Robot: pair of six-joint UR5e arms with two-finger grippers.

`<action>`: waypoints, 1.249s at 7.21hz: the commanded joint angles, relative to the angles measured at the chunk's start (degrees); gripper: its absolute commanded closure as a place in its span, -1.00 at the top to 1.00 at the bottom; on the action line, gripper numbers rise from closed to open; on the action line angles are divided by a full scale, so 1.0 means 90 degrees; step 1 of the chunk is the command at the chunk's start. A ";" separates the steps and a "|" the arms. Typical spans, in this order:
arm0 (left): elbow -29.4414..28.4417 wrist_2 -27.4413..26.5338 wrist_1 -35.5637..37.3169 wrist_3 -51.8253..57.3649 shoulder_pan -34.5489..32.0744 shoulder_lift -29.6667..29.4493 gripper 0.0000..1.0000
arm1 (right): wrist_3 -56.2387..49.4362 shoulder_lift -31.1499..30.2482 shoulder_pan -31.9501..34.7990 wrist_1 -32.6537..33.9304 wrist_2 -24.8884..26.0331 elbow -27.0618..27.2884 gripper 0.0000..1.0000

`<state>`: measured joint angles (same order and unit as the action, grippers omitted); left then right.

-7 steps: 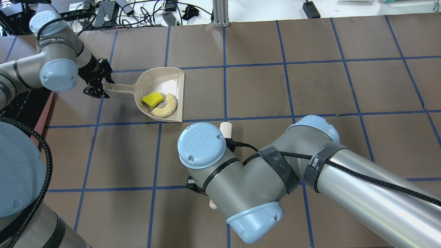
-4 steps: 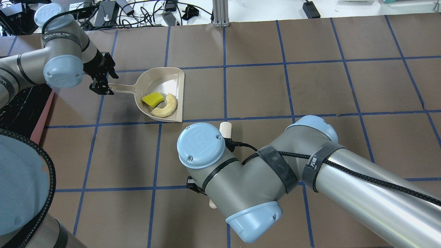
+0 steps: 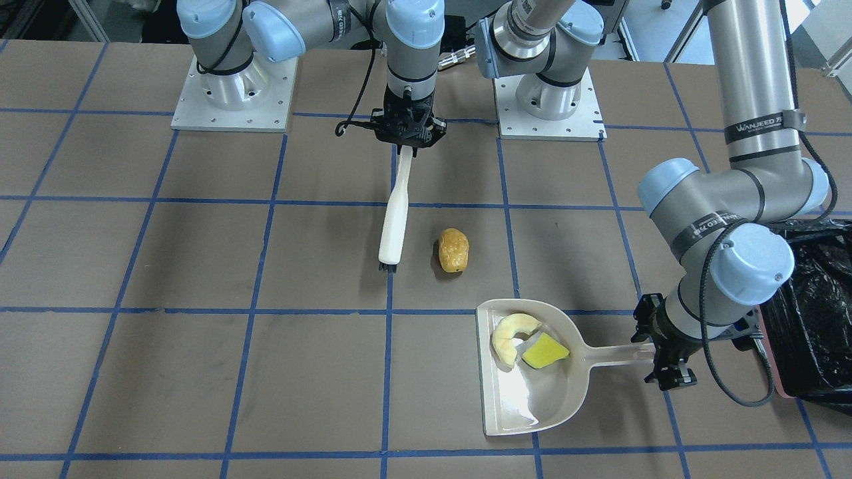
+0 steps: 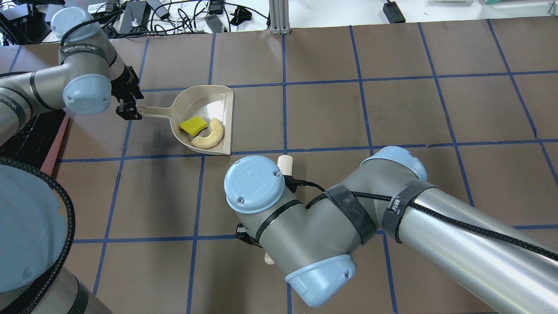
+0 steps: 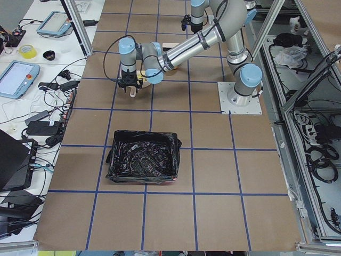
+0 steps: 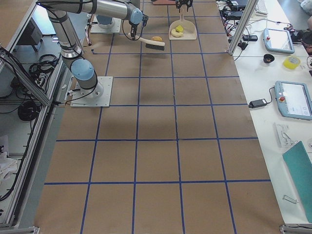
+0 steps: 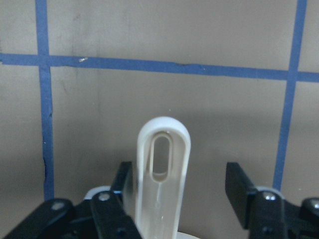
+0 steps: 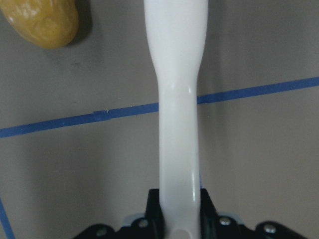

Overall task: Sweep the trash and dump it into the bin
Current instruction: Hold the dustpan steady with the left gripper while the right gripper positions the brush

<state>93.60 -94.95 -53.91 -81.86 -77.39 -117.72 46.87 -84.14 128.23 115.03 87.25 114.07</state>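
The beige dustpan (image 3: 546, 399) lies on the table with the cream crescent rind (image 3: 509, 336) and the yellow scrap (image 3: 544, 351) inside; both also show in the overhead view, rind (image 4: 211, 136) and scrap (image 4: 193, 125). My left gripper (image 3: 665, 359) is open around the end of the dustpan handle (image 7: 162, 169), with the right finger clear of it. My right gripper (image 3: 406, 136) is shut on the beige hand brush (image 3: 394, 213). The orange-brown lump (image 3: 453, 250) lies on the table just beside the bristles. The bin (image 3: 809, 306), black-lined, stands beside my left arm.
The table is brown with a blue tape grid (image 3: 266, 311). The two arm bases (image 3: 229, 93) are bolted at the robot's side. In the overhead view my right arm's elbow (image 4: 305, 226) hides the lump and most of the brush. Cables and boxes (image 4: 139, 17) lie beyond the far edge.
My left wrist has swung round toward the dustpan, and its gripper now stands more squarely over the handle end. The dustpan, the trash in it and my right arm have not moved.
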 commanded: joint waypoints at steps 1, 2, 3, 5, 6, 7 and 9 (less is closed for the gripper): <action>0.0157 -0.0202 -0.0016 -0.0104 -0.0064 -0.0006 0.43 | -0.0003 0.0072 0.0000 0.0003 0.0003 0.0001 -0.63; 0.0148 -0.0163 -0.0045 -0.0056 -0.0073 0.0052 0.06 | -0.0013 0.0072 0.0000 -0.0007 0.0003 0.0001 -0.63; 0.0147 -0.0124 -0.0055 0.0003 -0.0083 0.0072 -0.68 | -0.0023 0.0081 0.0000 0.0012 -0.0007 0.0001 -0.63; 0.0138 -0.0104 0.0022 -0.0016 -0.0083 0.0053 -1.00 | -0.0042 0.0081 0.0000 0.0022 0.0003 0.0001 -0.63; 0.0089 -0.0095 0.0013 0.0197 -0.0064 0.0188 -1.00 | -0.0013 0.0081 0.0000 0.0041 0.0003 0.0001 -0.63; 0.0021 0.0022 -0.0219 0.0450 -0.0083 0.0325 -1.00 | 0.0006 0.0081 0.0000 0.0032 -0.0007 0.0001 -0.63; 0.0321 0.0149 -0.0455 0.0648 -0.0122 0.0637 -1.00 | 0.0230 0.0081 0.0010 0.0003 -0.0007 0.0001 -0.64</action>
<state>94.91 -94.22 -56.85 -77.10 -78.22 -113.67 47.85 -83.41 128.29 115.25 87.20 114.08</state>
